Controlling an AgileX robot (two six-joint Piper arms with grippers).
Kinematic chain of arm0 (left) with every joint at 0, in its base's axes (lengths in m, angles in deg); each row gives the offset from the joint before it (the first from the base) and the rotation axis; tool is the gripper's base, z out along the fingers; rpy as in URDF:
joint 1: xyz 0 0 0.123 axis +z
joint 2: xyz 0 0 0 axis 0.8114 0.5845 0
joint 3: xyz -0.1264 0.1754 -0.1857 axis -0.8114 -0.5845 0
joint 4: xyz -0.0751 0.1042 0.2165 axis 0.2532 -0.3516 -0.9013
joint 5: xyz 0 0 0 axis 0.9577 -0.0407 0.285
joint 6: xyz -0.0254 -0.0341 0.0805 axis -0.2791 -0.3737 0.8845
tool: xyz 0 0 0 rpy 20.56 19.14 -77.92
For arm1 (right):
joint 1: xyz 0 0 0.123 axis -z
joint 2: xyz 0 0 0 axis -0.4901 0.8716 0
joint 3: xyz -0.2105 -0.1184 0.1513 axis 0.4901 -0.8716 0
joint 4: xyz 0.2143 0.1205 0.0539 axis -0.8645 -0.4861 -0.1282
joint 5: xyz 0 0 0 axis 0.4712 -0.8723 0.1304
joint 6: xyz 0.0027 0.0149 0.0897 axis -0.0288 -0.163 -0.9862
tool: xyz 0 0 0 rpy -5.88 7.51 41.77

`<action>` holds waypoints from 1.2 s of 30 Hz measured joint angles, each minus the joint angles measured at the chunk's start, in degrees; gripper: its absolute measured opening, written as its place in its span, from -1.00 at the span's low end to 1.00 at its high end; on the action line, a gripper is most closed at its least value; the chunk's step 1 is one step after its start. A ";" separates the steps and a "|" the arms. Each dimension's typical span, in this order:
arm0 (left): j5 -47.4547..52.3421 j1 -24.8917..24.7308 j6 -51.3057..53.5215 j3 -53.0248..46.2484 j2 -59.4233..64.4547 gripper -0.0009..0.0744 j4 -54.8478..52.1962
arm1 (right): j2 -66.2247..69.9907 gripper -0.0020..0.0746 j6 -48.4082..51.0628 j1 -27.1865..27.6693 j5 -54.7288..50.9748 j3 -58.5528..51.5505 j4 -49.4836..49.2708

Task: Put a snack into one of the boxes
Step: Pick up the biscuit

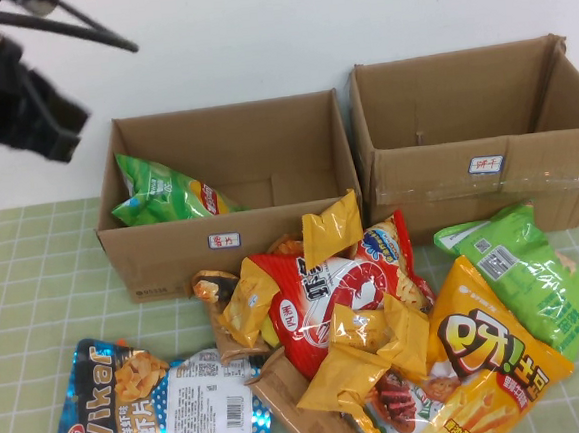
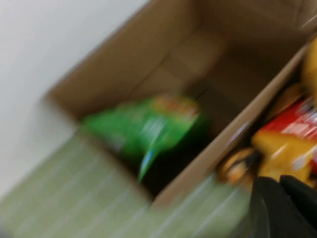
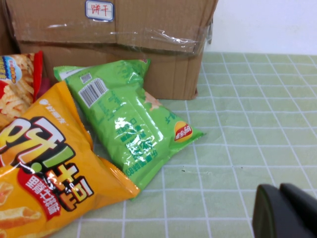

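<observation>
My left gripper [image 1: 62, 130] hangs high above the table's far left, outside the left box [image 1: 172, 258], and is shut with nothing in it. In the left wrist view the left gripper [image 2: 280, 181] shows its dark fingers pressed together. A green snack bag [image 1: 164, 196] lies inside that box at its left end, and the left wrist view looks down on this bag [image 2: 148, 130]. The right box [image 1: 437, 180] shows no snack inside. My right gripper [image 3: 280, 191] is shut and empty, well above the tablecloth beside another green bag [image 3: 130, 130].
Several snack bags are piled in front of the boxes: a red one [image 1: 332, 295], yellow ones [image 1: 332, 225], an orange one [image 1: 494, 363], a green one [image 1: 530, 270] and a blue Vikar bag [image 1: 156, 406]. A green checked cloth [image 1: 35, 297] covers the table.
</observation>
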 joint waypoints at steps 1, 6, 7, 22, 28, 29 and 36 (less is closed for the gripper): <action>-0.48 0.00 -3.33 -0.68 -0.21 -0.98 -3.46 | 0.00 -0.95 0.00 0.00 0.00 0.00 0.00; -5.80 0.00 -16.05 -8.56 -3.89 -0.98 -15.46 | 0.00 -0.95 0.00 0.00 0.00 0.00 0.00; -6.87 0.00 -17.65 -10.54 -4.85 -0.98 -16.59 | 0.00 -0.95 0.00 0.00 0.00 0.00 0.00; -16.23 0.00 -26.81 -43.53 -31.06 -0.98 -16.36 | 0.00 -0.95 0.00 0.00 0.00 0.00 0.00; -16.23 0.00 -24.70 -48.93 -36.99 -0.98 -8.92 | 0.00 -0.95 0.00 0.00 0.00 0.00 0.00; -16.23 0.00 -23.49 -49.30 -36.99 -0.98 -7.44 | 0.00 -0.95 0.00 0.00 0.00 0.00 0.00; -16.60 0.00 -4.15 -49.82 -36.64 -0.98 9.42 | 0.00 -0.95 0.00 0.00 0.00 0.00 0.00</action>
